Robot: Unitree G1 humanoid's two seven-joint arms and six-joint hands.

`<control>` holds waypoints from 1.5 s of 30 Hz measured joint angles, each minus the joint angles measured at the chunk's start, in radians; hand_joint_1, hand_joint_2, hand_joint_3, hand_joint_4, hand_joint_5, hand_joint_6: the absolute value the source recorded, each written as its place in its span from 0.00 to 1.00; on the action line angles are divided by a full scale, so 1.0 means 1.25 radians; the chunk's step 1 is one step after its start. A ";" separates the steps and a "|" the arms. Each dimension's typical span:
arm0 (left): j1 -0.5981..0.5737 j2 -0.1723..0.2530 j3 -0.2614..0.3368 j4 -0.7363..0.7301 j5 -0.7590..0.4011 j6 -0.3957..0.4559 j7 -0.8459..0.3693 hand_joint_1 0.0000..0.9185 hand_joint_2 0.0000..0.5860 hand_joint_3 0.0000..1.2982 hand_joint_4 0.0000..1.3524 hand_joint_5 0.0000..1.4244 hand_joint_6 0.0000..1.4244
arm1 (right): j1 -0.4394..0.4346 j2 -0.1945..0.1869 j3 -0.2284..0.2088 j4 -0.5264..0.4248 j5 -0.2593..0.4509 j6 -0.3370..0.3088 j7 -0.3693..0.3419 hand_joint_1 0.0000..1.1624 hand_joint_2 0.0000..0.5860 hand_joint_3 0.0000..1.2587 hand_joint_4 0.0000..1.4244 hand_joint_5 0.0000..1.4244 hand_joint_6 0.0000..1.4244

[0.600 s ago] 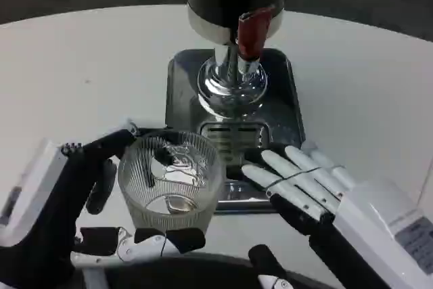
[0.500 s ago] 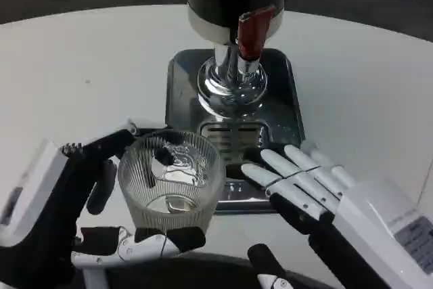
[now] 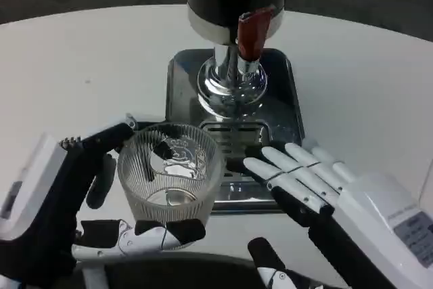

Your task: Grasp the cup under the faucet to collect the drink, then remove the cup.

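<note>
Head view: ribbed glass cup (image 3: 169,175) in left hand's (image 3: 74,214) fingers; right hand (image 3: 318,187) splayed.

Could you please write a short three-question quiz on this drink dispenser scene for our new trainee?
1. True or false: the left hand holds the ribbed glass cup.
2. Where is the cup? A) under the faucet; B) at the near left edge of the drip tray; C) lying on its side.
3. Fill in: the right hand holds ____, its fingers stretched over the tray's near edge.

Key: 1 true; 2 B; 3 nothing.
</note>
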 measured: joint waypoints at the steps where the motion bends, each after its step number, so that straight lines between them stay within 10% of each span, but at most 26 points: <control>1: 0.000 0.000 0.000 0.000 0.000 0.000 0.000 0.70 0.02 0.77 0.81 0.85 0.98 | 0.000 0.001 0.001 0.000 -0.002 0.001 0.000 0.30 0.90 0.13 0.07 0.05 0.03; 15: -0.119 -0.006 0.001 0.145 0.055 0.011 0.053 0.70 0.01 0.77 0.81 0.85 0.98 | -0.010 0.029 -0.003 0.000 -0.052 0.032 0.006 0.31 0.90 0.13 0.07 0.06 0.03; 45: -0.538 -0.007 -0.239 0.788 0.293 -0.055 0.440 0.70 0.00 0.77 0.81 0.86 0.98 | 0.017 0.064 0.003 0.066 -0.140 -0.003 -0.078 0.31 0.90 0.13 0.07 0.06 0.03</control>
